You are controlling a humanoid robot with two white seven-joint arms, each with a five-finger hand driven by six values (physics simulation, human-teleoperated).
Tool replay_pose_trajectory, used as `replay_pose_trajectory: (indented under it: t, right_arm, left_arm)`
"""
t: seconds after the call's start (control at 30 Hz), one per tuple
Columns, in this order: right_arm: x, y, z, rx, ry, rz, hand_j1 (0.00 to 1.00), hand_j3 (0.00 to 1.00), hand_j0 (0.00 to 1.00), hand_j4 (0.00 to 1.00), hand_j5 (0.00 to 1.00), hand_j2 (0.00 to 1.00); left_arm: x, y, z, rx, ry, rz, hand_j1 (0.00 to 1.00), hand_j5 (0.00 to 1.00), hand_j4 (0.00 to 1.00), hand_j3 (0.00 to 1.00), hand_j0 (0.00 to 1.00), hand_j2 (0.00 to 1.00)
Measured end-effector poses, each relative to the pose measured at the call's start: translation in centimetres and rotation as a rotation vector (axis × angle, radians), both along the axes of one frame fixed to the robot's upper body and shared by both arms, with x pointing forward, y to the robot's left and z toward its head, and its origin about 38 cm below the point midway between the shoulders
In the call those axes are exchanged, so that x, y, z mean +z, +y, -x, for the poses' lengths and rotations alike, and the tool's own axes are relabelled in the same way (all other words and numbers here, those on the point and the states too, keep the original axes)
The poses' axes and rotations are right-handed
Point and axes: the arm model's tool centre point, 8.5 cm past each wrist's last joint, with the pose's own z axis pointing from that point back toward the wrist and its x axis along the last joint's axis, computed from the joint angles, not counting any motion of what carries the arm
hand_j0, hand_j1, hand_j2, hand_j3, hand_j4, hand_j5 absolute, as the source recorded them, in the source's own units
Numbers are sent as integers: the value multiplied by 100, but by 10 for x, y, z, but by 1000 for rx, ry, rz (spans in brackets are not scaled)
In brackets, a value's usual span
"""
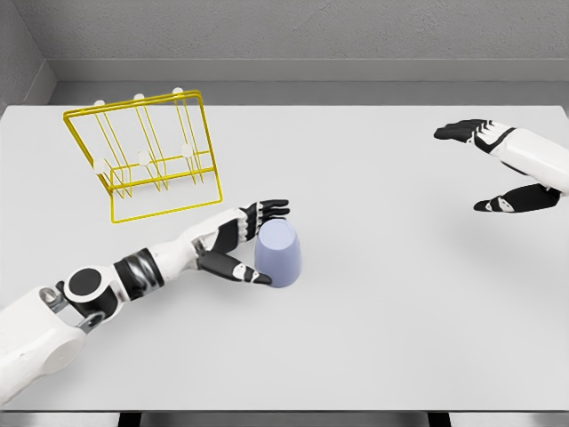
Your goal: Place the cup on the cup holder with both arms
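Cup: pale lavender-blue plastic cup (279,253), upside down on the white table (373,302), near its middle.
Left hand (242,249): fingers and thumb open around the cup's left side, not yet grasping it.
Right hand (507,169): raised at right edge, fingers spread, holding nothing.
Holder: yellow wire cup rack (147,156), back left, apart from the cup.

No text, label, brand, number or sign can be read anywhere in the head view.
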Motion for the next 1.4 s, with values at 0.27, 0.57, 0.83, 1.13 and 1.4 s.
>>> replay_pose_trajectory:
  t: [0.27,0.57,0.83,1.13,1.4]
  right_arm:
    - [0,0,0,0,0,-1,100,100,100,100,100,100]
    - [0,0,0,0,0,-1,100,100,100,100,100,100]
    - [0,0,0,0,0,-2,100,100,100,100,100,100]
    - [0,1,0,2,-1,-3,100,100,100,100,100,100]
    - [1,1,0,3,-2,-5,100,100,100,100,100,100]
  left_arm:
    - [-2,-2,1,-2,9,-4,100,100,100,100,100,100]
    - [-6,-7,0,-3,31,-14,100,100,100,100,100,100]
    - [-5,-11,0,-4,38,-8,75,75,75,75,75,75]
    - [-5,-13,-1,-2,33,-1,65,65,65,65,65,65]
    - [-3,-12,-2,2,30,4,66,66,66,66,66,66]
